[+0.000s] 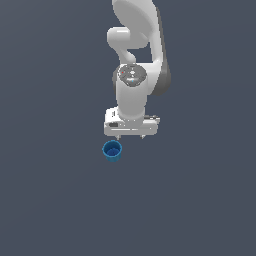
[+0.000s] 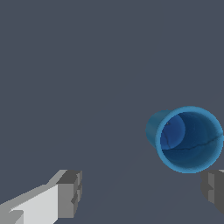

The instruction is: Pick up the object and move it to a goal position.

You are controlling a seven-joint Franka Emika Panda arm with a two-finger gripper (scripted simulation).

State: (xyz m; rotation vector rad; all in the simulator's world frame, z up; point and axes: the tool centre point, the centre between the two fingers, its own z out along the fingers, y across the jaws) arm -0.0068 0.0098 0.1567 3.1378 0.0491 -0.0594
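Cup point(image 1: 112, 151), bright blue, round rim, upright on grey worktop point(image 1: 55, 200); hollow interior holds nothing visible. Stands near the hand point(image 1: 130, 136), apart from it, not between fingers point(image 2: 70, 192). Hand: white, spread wide, grasping nothing.

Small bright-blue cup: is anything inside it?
The small bright-blue cup looks hollow and empty; its inner wall and base show. The surface under it is visible.
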